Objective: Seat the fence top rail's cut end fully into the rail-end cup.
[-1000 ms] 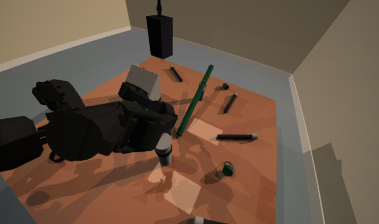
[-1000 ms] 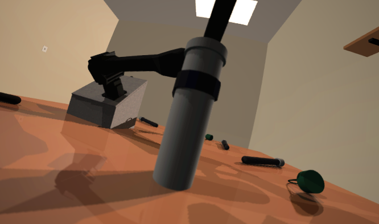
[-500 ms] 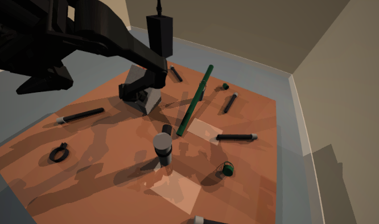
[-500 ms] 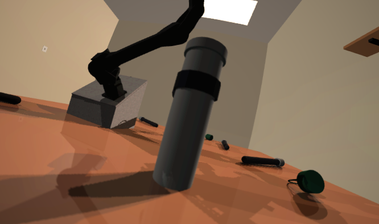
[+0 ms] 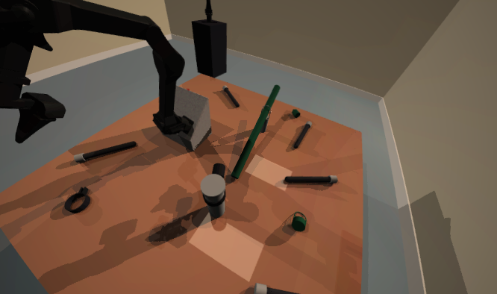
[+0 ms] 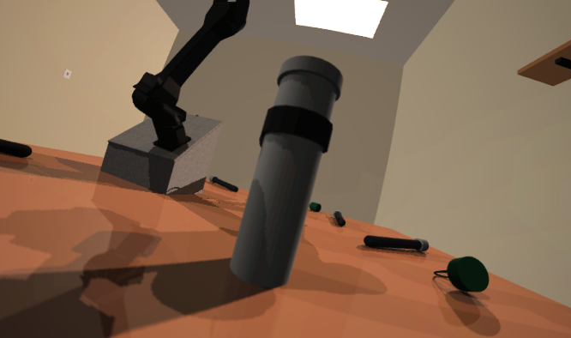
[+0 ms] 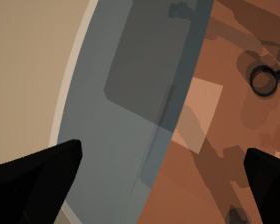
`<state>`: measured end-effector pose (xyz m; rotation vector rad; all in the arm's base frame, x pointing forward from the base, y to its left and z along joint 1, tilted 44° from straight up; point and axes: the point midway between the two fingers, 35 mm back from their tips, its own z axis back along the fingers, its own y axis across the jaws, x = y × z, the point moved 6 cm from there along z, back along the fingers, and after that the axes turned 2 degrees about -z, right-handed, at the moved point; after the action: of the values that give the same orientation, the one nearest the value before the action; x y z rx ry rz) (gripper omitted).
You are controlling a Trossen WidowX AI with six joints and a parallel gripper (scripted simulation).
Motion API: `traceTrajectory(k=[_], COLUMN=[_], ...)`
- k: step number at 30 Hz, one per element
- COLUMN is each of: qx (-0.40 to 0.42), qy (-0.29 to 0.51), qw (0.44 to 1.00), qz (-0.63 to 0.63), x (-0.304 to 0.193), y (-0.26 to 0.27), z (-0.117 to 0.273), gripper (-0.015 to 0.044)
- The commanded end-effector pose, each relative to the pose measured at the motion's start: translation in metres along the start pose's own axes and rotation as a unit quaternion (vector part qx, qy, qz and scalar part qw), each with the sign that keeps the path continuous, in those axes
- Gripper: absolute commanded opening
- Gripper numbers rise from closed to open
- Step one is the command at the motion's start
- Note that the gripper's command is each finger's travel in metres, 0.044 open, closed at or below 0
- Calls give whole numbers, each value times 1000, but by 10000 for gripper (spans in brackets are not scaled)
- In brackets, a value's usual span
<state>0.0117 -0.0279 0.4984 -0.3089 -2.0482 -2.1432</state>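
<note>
The green rail (image 5: 254, 132) passes through the loop cap (image 5: 266, 112) on a thin post. Its near cut end lies just right of the black rail-end cup (image 5: 219, 170), with a visible gap; it does not appear inside. The cup is behind the big grey post (image 5: 216, 212) (image 6: 281, 193). The black brace band (image 5: 214, 201) (image 6: 296, 125) sits high on that post, a little below the post cap (image 5: 213, 185) (image 6: 313, 66). The post hides rail and cup in the exterior view. My gripper (image 5: 35, 95) (image 7: 166, 154) is open and empty, far left of the rail and touching nothing.
A grey block (image 5: 195, 121) (image 6: 161, 159) carries the arm base. A loose black band (image 5: 77, 201) (image 7: 263, 81) lies at the left. A green cap with a wire loop (image 5: 298, 222) (image 6: 470, 274) lies right of the post. Several dark rods and a small green cap (image 5: 295, 113) lie around.
</note>
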Motion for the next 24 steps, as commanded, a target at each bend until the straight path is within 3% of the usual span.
traceTrajectory(k=[1,14,24], qx=[-13,-25,15], qy=[51,270,414], qw=[998,945,846], qz=[27,181,335], x=[2,-66,-171], y=[-3,-13,-27], z=[-24,-104,-107], gripper=[440,440,440])
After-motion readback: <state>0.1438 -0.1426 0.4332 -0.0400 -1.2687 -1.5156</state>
